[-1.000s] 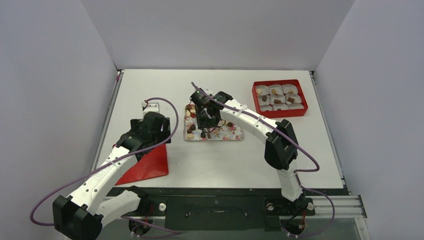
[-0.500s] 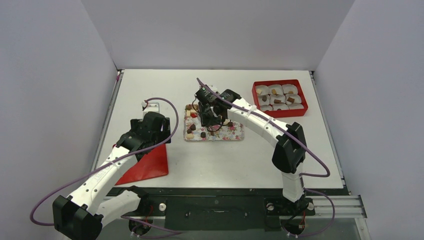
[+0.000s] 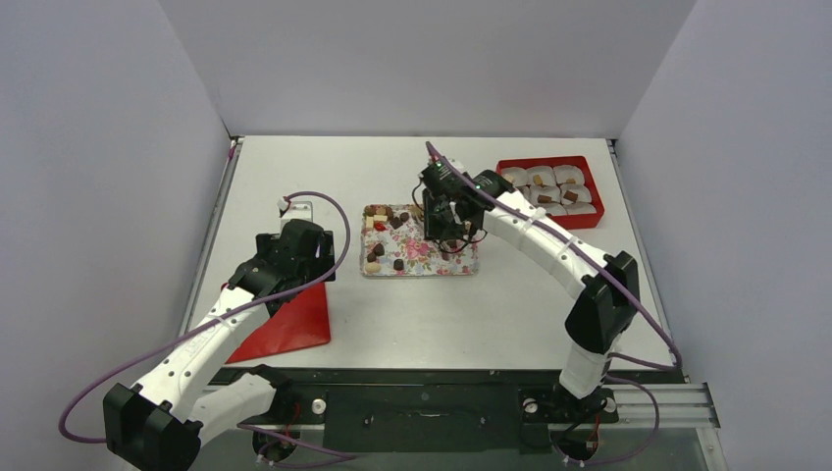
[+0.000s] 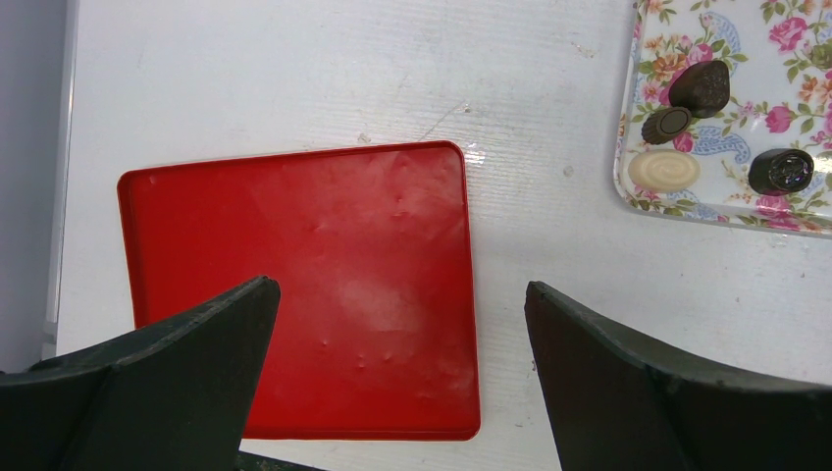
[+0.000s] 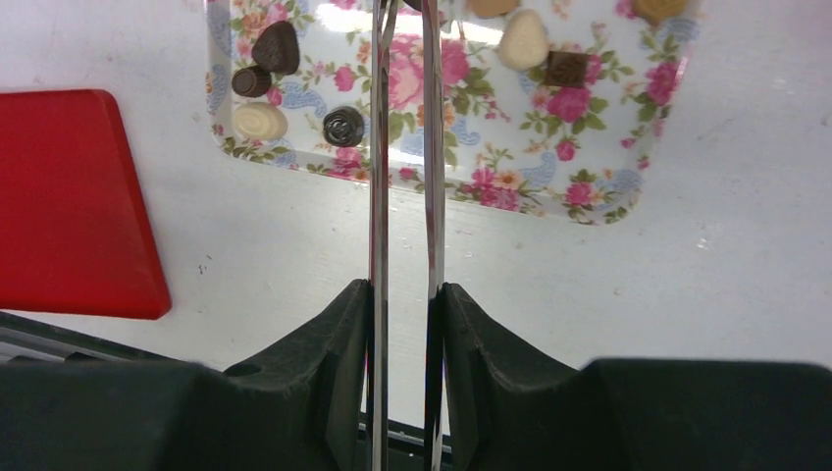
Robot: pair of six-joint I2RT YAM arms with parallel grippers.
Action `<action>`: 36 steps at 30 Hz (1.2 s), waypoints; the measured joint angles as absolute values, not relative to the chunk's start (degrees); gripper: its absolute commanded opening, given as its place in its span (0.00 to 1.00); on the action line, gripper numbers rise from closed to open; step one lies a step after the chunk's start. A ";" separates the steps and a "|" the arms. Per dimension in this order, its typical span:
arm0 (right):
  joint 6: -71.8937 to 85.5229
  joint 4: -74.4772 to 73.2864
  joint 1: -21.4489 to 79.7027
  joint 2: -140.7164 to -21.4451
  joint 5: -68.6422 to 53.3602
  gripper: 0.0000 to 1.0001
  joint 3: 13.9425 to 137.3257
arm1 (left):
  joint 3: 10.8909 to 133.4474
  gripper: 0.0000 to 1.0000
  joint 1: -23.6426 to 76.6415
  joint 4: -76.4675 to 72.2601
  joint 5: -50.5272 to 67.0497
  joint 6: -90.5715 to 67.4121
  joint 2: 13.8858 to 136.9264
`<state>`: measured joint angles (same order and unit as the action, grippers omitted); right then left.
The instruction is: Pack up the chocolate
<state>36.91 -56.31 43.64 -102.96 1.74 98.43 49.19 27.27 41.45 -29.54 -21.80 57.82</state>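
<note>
Several pieces of chocolate lie on the flower-patterned tray (image 3: 424, 259): a dark heart (image 5: 277, 46), a cream oval (image 5: 259, 122), a dark swirl (image 5: 343, 126) and a brown cube (image 5: 566, 68). My right gripper (image 5: 404, 289) is shut on a pair of metal tongs (image 5: 378, 196), whose blades reach over the tray to the top edge of the right wrist view. Their tips are cut off there, so I cannot tell if they hold a piece. From above, the right gripper (image 3: 446, 221) hangs over the tray's right part. The left gripper (image 4: 402, 285) stands open above the red lid (image 4: 294, 294).
A red box (image 3: 549, 225) with white paper cups, some holding chocolates, stands at the back right. The flat red lid (image 3: 289, 319) lies at the front left, under the left arm. A small white fitting (image 3: 297, 208) sits beyond the left gripper.
The right arm has swung to the right, carrying the tongs from the tray's left-middle to its right part. The left arm has not moved.
</note>
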 measured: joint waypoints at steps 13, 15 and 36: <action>34.92 -57.17 27.51 -91.96 1.67 0.27 94.19 | 49.19 0.97 27.27 41.43 -29.54 -21.80 57.82; 34.28 -57.32 23.66 -91.09 1.69 0.27 93.38 | 49.19 0.97 27.27 41.43 -29.52 -21.80 57.80; 27.97 -57.84 -6.85 -90.32 -1.43 0.27 90.50 | 49.19 0.96 27.27 41.43 -28.67 -21.80 57.32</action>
